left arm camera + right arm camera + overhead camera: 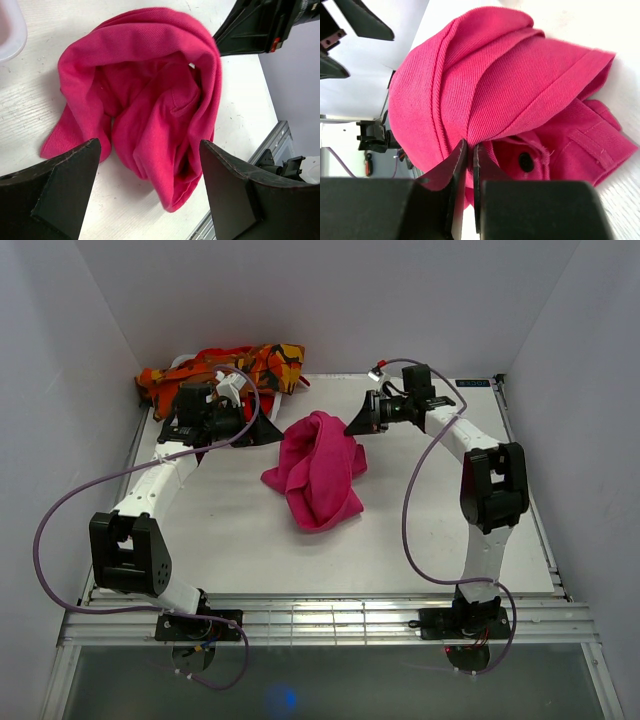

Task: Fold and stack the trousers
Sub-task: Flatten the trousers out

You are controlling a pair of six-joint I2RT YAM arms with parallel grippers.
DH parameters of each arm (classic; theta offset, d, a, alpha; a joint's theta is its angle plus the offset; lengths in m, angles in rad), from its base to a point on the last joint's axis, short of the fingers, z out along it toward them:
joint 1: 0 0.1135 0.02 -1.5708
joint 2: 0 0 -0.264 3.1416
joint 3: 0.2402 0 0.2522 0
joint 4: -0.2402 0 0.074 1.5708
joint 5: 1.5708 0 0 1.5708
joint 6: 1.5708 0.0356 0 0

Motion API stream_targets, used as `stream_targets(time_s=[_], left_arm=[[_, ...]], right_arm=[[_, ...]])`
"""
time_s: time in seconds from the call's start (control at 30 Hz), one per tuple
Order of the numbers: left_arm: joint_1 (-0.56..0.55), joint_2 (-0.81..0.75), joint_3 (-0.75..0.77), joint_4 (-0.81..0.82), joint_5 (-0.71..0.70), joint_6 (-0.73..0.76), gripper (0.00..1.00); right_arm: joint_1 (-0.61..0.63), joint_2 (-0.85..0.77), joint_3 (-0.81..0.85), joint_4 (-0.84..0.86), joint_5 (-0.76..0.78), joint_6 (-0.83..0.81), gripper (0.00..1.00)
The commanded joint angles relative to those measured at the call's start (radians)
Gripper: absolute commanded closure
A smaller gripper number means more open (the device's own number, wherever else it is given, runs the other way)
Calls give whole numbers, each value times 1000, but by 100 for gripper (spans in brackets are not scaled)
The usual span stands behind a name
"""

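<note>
Against the far right edge of the crumpled pink trousers (318,472), the right gripper (355,422) pinches a fold of cloth; the left gripper (268,430) stands spread wide at their far left. Orange camouflage trousers (225,365) lie heaped beyond, farther left.

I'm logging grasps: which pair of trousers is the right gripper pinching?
The magenta-pink trousers mid-table; the right gripper is shut on a fold. The orange camouflage pair lies far left, ungripped.

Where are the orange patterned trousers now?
In the top view, the orange patterned trousers lie bunched at the far left corner of the table, behind the left arm, apart from the pink trousers.
</note>
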Motion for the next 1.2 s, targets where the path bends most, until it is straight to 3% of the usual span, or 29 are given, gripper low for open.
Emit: stream_targets(time_s=[0.0, 0.1, 0.17, 0.3, 0.43, 0.47, 0.6, 0.67, 0.77, 0.8, 0.87, 0.93, 0.97, 1.07, 1.17], left_arm=[[12, -23, 40, 26, 20, 35, 10], [12, -15, 59, 30, 46, 71, 11], [12, -2, 74, 31, 59, 117, 12], [10, 37, 106, 37, 79, 206, 14], [7, 80, 152, 104, 37, 262, 15], [7, 86, 162, 116, 39, 272, 15], [6, 129, 198, 133, 78, 232, 15], [4, 134, 177, 132, 98, 207, 16], [4, 120, 108, 129, 108, 200, 16], [3, 114, 88, 127, 111, 200, 16], [-13, 95, 51, 129, 106, 203, 16], [-49, 85, 22, 121, 82, 207, 15], [-65, 81, 21, 116, 71, 213, 14], [-141, 100, 39, 112, -2, 220, 12], [-218, 146, 97, 101, -110, 209, 7]], right_arm=[[-77, -159, 84, 11, -35, -62, 92], [-101, -222, 159, -89, -49, -143, 92], [-101, -243, 241, -189, -49, -287, 92], [-91, -307, 257, -358, -66, -491, 92], [-27, -321, 250, -705, 76, -827, 92], [-5, -333, 212, -731, 109, -926, 92], [142, -480, -224, -623, 267, -970, 92], [200, -537, -354, -505, 333, -953, 92], [265, -556, -481, -467, 411, -939, 92], [296, -566, -493, -466, 422, -933, 89], [302, -585, -496, -467, 430, -921, 70], [297, -626, -479, -469, 489, -897, 58], [267, -667, -462, -464, 497, -889, 42], [131, -738, -418, -420, 467, -843, 15], [-26, -740, -351, -368, 439, -782, 10]])
